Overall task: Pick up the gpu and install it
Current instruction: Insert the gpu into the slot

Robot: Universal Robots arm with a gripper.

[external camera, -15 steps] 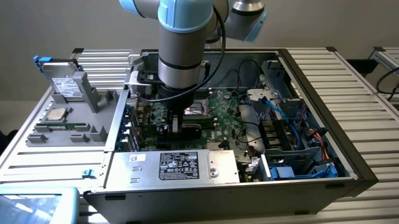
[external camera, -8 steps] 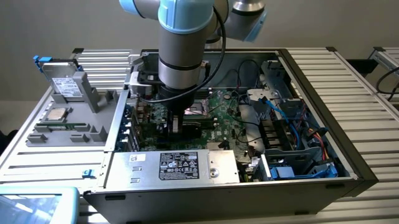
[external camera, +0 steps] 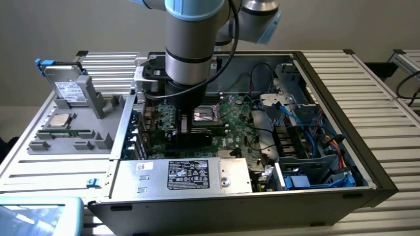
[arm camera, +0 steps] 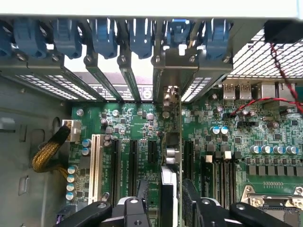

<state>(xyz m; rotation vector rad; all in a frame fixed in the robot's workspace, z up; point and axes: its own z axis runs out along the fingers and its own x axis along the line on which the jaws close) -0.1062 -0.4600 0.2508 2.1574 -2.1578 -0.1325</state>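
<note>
- Far on the exterior view's left, a grey fixture tray (external camera: pixel 72 140) on the slatted table (external camera: pixel 367 73), carrying a silver drive with a white label (external camera: pixel 68 88) propped upright and a square chip (external camera: pixel 60 120) lying flat.
- Right of the tray, an open computer case (external camera: pixel 367 167) lying on its side, green motherboard (external camera: pixel 236 125) exposed inside.
- Along the case's near edge, a power supply (external camera: pixel 190 174) with a black label facing up.
- Reaching down into the case from above, the grey robot arm (external camera: pixel 190 44), its gripper (external camera: pixel 187 129) low over the motherboard's expansion-slot area.
- In the wrist view, a row of blue slot latches (arm camera: pixel 102 38) above the silver slot covers (arm camera: pixel 92 71) at the case's rear wall.
- Among those covers, the gpu (arm camera: pixel 171 156) standing upright on edge in a motherboard slot, its silver end bracket (arm camera: pixel 173 71) lined up with the rear openings beside the neighbouring covers.
- At the wrist view's lower edge, the gripper (arm camera: pixel 170 208) straddling the card's near end, black fingers (arm camera: pixel 208 213) on either side.
- Jaws spread, a visible gap to the card on each side; nothing clamped.
- On the exterior view's right, a bundle of blue, red and black cables (external camera: pixel 321 142) in the drive bay area.
</note>
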